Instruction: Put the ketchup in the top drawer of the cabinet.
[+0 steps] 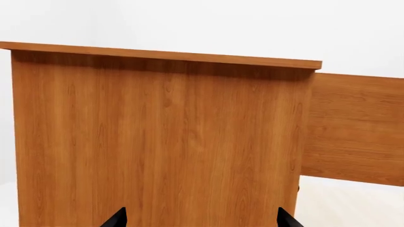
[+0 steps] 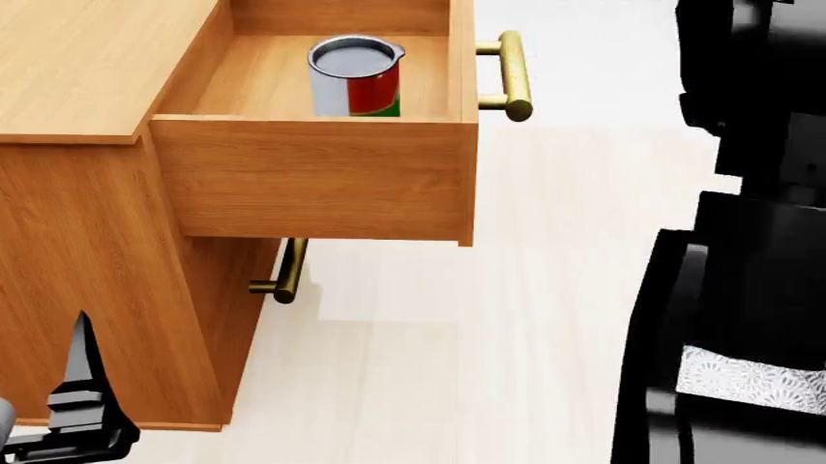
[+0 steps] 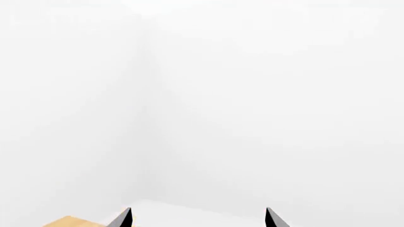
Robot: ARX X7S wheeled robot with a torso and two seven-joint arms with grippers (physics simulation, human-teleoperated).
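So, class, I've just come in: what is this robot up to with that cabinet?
Nothing is being held right now. The ketchup stands upright inside the top drawer, which is pulled out of the cabinet. The lower drawer, judging by its handle, is shut. The left gripper is open and empty, facing the cabinet's side. The right gripper is also open, pointing at blank wall. The can is in; the drawer has not been pushed shut.
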